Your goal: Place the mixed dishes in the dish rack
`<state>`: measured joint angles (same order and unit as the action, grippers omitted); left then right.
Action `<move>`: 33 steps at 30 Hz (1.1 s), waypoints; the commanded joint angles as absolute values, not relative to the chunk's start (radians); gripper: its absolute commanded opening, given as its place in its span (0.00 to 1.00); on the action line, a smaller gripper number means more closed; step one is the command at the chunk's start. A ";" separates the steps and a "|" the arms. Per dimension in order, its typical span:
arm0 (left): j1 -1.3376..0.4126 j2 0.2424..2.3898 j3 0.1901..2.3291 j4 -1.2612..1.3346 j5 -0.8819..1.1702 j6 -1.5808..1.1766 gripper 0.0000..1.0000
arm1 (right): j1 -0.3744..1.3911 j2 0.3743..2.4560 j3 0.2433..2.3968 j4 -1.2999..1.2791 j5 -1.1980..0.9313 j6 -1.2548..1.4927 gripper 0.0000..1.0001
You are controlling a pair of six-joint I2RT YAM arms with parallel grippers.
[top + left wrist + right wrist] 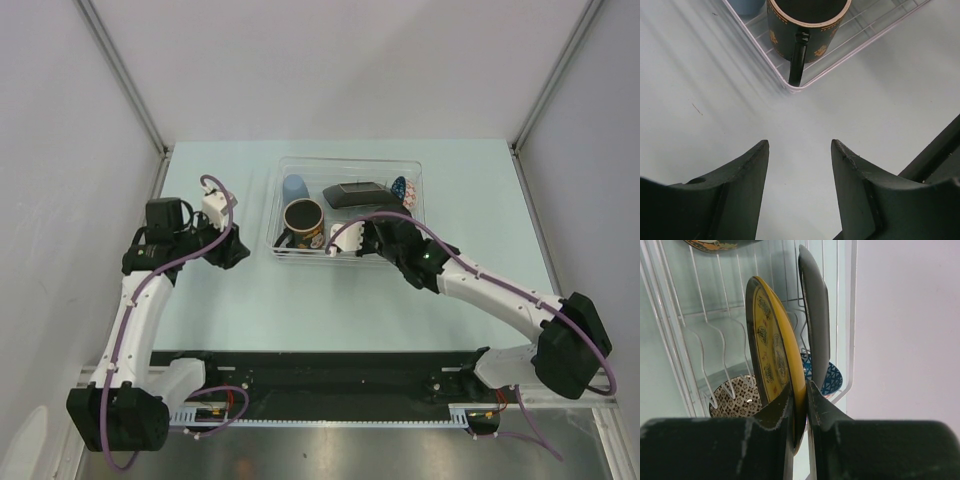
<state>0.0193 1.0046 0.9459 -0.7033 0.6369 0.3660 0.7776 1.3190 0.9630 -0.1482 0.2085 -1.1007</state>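
The see-through dish rack point(415, 172) stands at the table's middle back. In it are the black flowered mug point(303, 220), the light-blue cup point(294, 187), the square black plate point(360, 193) and the blue-patterned bowl point(400, 186). My right gripper point(806, 385) is shut on the rim of the yellow-and-dark saucer point(771, 350). The saucer is on edge among the rack's wires point(705, 340), just in front of the upright black plate point(815, 315). My left gripper point(800, 145) is open and holds nothing. It hangs over bare table left of the rack's near corner point(790, 87), facing the mug point(807, 25).
A dark-and-white patterned dish point(737, 397) lies low in the rack beside the blue bowl point(832, 377). Grey walls close in the table on three sides. The arms' black base rail point(330, 375) runs along the near edge.
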 commanded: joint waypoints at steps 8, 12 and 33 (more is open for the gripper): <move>0.038 0.976 0.942 -0.686 0.677 0.371 0.58 | 0.739 1.347 0.910 -0.043 0.166 -1.057 0.00; 0.037 0.969 0.943 -0.692 0.680 0.373 0.58 | 0.718 1.353 0.879 -0.017 0.153 -1.036 0.00; 0.041 0.948 0.960 -0.719 0.672 0.399 0.59 | 0.741 1.517 0.873 0.058 0.159 -0.881 0.06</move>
